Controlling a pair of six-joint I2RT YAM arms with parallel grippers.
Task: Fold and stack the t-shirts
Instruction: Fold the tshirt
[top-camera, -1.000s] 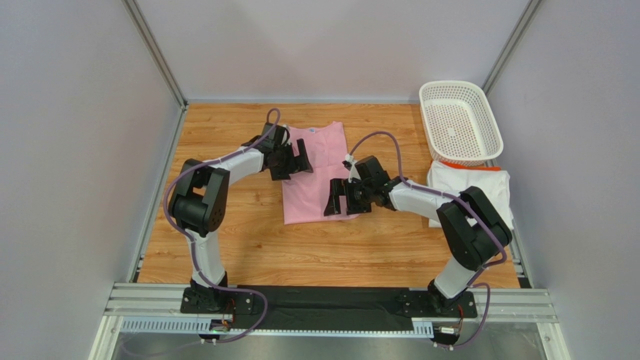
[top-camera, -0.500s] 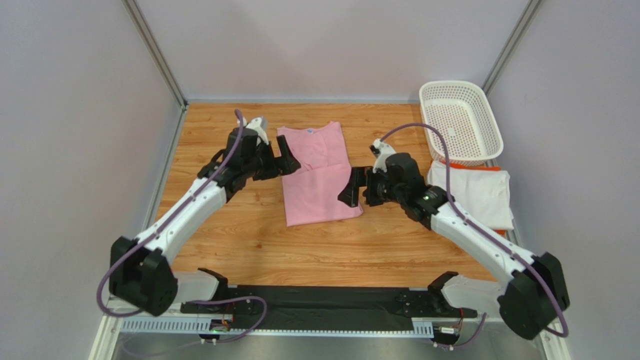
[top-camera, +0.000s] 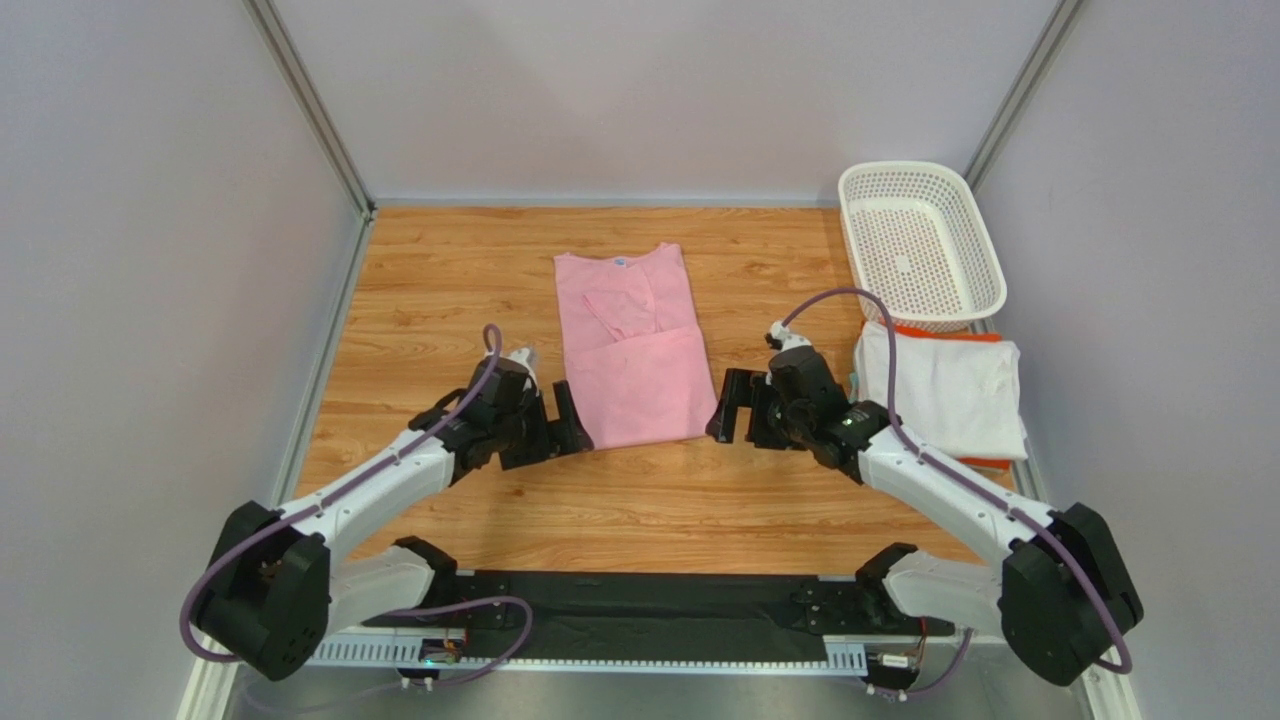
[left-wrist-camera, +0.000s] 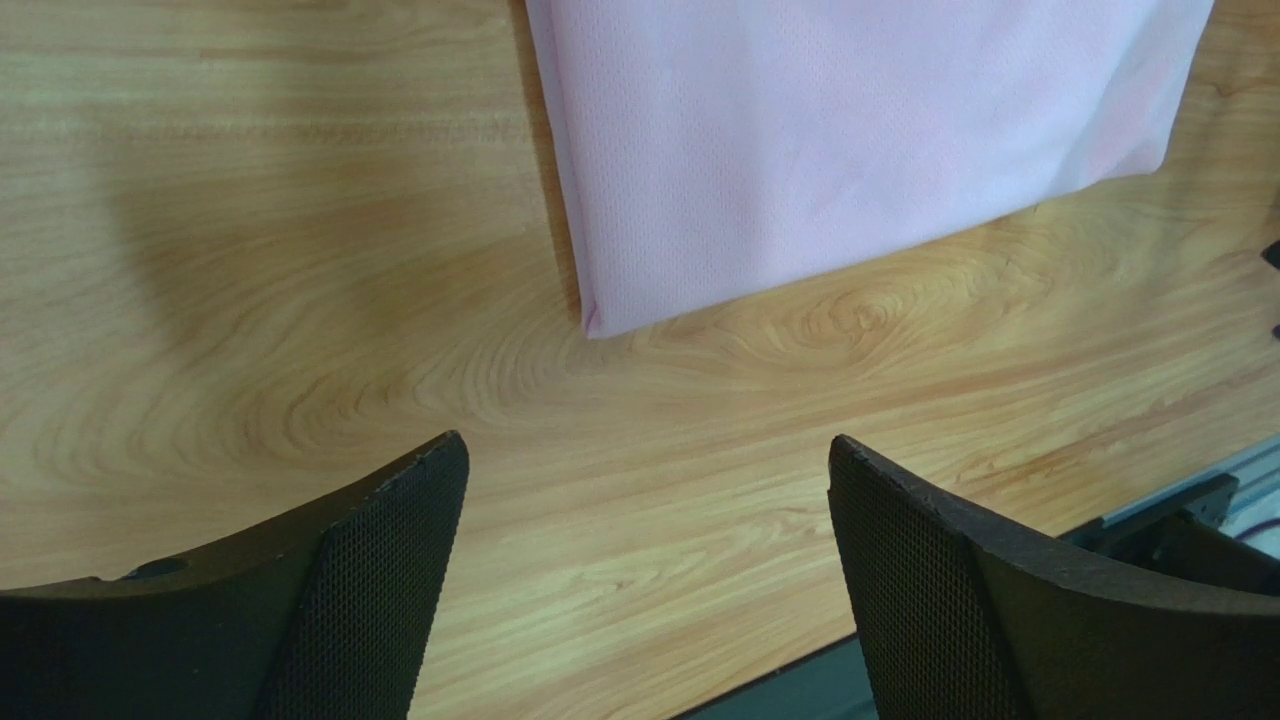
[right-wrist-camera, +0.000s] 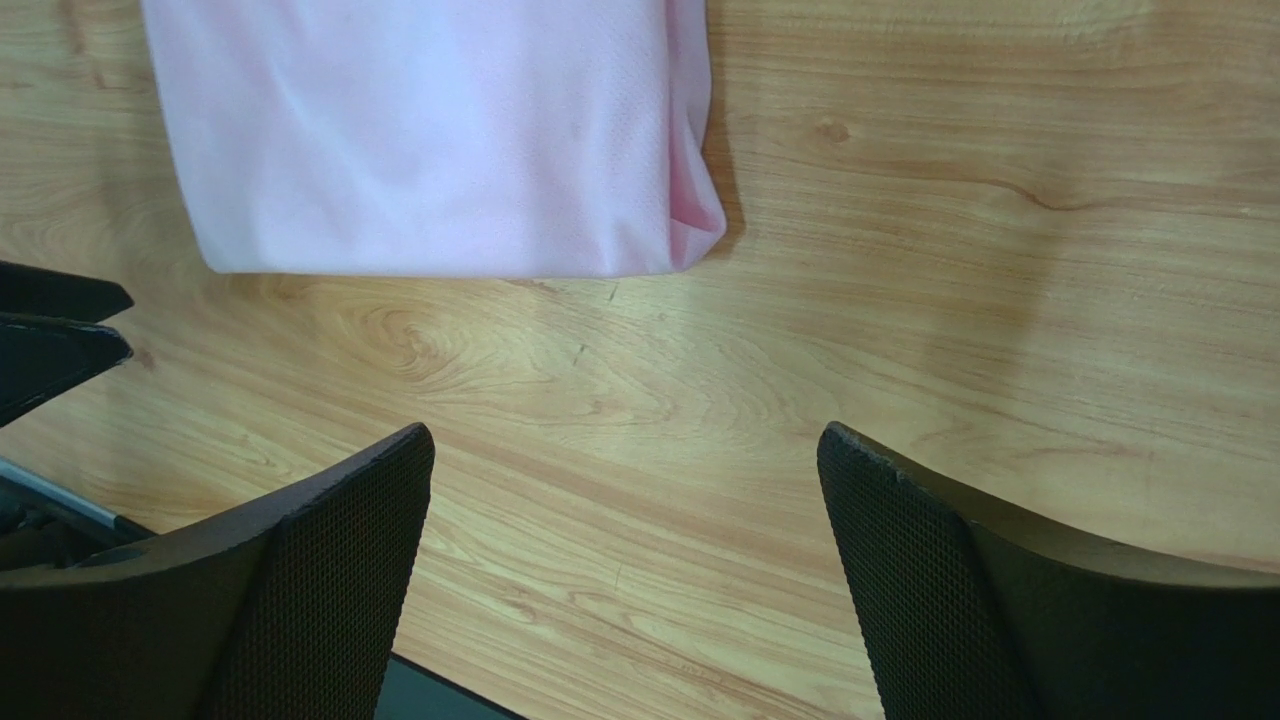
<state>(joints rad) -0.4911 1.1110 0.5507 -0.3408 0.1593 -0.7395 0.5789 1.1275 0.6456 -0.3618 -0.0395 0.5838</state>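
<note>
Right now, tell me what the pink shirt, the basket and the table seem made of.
Pink shirt: soft matte cloth, fine knit texture visible. Basket: probably white plastic, rigid perforated walls. Table: wood or wood-look laminate, smooth, grain lines showing.

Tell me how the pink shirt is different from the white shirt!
The pink shirt is plain pink; the white shirt is plain white. The pink shirt lies in the middle of the table, while the white shirt lies at the right side, next to the basket. The pink shirt is folded long and narrow; the white shirt looks wider and squarer. Both lie folded flat, but only the pink one directly on the wood.
</note>
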